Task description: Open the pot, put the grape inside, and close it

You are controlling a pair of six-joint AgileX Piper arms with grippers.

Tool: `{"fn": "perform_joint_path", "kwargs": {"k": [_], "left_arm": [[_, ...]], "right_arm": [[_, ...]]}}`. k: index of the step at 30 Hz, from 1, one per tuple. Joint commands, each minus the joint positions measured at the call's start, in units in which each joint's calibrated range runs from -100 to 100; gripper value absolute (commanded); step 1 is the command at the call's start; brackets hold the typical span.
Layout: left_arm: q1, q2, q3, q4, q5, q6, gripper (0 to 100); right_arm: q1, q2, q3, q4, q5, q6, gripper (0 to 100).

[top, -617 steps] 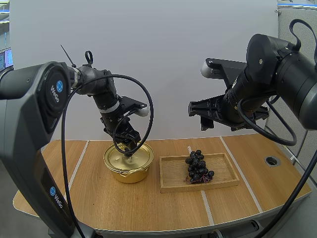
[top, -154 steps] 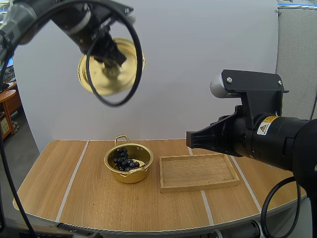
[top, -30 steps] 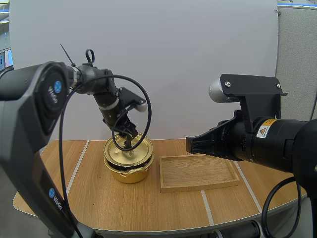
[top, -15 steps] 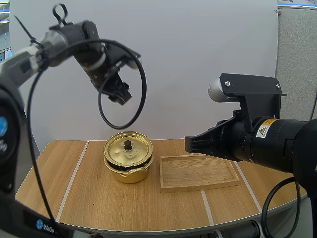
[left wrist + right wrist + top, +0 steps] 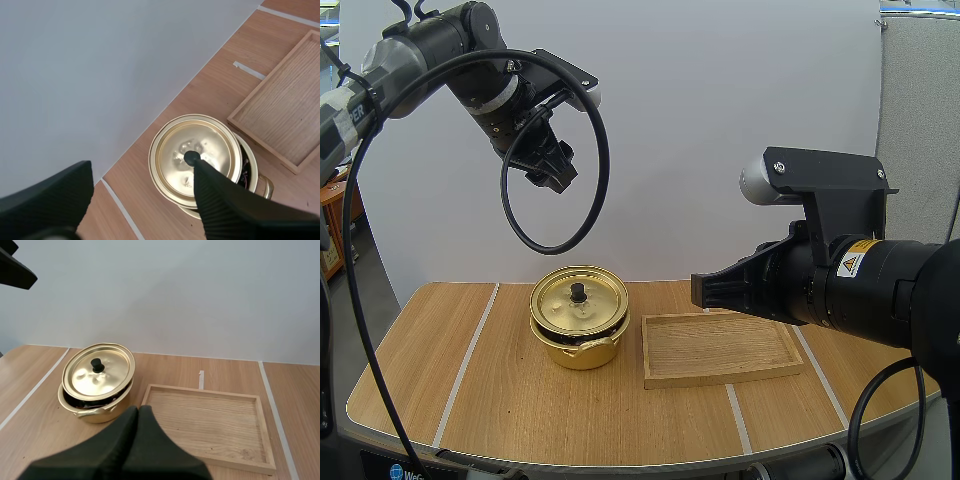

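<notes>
— How do your claws stand?
— Your left claw hangs high above the pot, spread wide, holding nothing. Your right claw is pressed together, empty.
— And the grapes?
— Mostly hidden. The lid sits skewed on the pot, and you see only a dark sliver at the gap.

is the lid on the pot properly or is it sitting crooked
Crooked. The lid rests on the pot but off-centre and tilted, leaving a gap at one side where dark grapes show.
</notes>
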Motion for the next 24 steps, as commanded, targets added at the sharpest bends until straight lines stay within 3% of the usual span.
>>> {"fn": "perform_joint_path", "kwargs": {"k": [1, 24], "left_arm": [[0.05, -0.16, -0.32, -0.96, 0.71, 0.2, 100], [0.05, 14.25, -0.17, -2.79, 0.18, 0.2, 100]], "right_arm": [[0.06, -0.43, 0.26, 0.5, -0.52, 0.17, 0], [0.06, -0.43, 0.26, 0.5, -0.52, 0.17, 0]]}}
